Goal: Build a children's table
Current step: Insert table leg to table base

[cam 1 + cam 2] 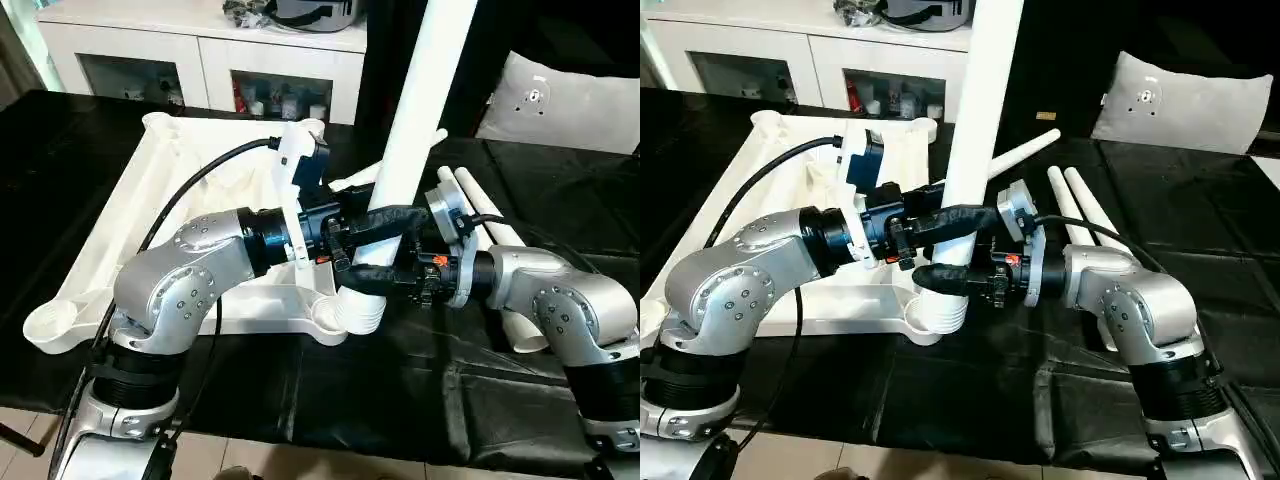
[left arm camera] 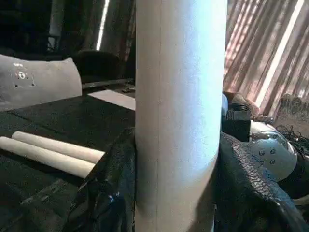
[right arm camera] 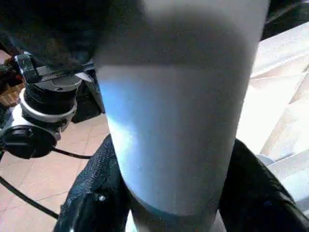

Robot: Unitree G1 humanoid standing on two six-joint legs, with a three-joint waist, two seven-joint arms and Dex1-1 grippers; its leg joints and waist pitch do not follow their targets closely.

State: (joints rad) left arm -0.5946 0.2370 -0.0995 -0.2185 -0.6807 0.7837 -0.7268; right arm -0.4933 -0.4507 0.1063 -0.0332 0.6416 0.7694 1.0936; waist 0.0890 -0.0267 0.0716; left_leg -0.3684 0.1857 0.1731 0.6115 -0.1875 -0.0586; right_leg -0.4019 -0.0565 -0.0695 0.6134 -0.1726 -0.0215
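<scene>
Legs [image 1: 490, 235] lie beside right claw [image 1: 372, 252], near grey cushion.

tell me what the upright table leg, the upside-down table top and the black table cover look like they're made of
Upright leg: likely moulded plastic, smooth matte white, with ridged rings at its base.
Table top: seemingly the same white plastic, shown by thin moulded ribs and round corner sockets.
Black cover: probably thin plastic sheeting or coated fabric, since it creases and glints.
</scene>
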